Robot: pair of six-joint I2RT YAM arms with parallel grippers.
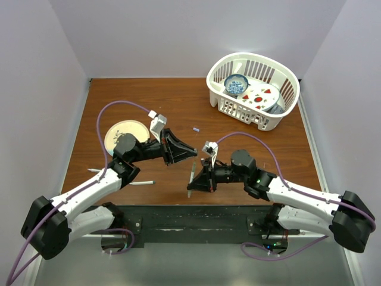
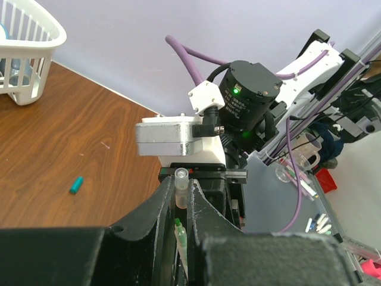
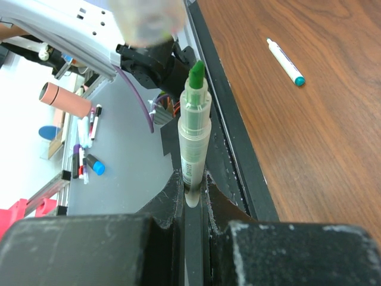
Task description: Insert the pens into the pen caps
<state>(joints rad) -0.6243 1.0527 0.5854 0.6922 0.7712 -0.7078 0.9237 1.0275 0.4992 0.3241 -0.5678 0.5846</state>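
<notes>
My left gripper (image 1: 191, 152) (image 2: 181, 192) is shut on a small clear-grey pen cap (image 2: 181, 186), open end pointing away from the wrist. My right gripper (image 1: 195, 181) (image 3: 194, 186) is shut on a pale pen (image 3: 193, 134) (image 1: 190, 179) with a bare green tip. In the left wrist view that green-tipped pen (image 2: 180, 235) sits just below the cap, nearly in line with it and apart from it. In the right wrist view the cap is a blur just above the tip. Both grippers meet above the table's near middle.
Two more pens (image 1: 95, 171) (image 1: 140, 183) lie at the left front; one with a teal end (image 3: 286, 61) shows in the right wrist view. A small teal cap (image 2: 75, 185) lies loose. A tan plate (image 1: 122, 132) is left; a white basket (image 1: 280, 119) stands back right.
</notes>
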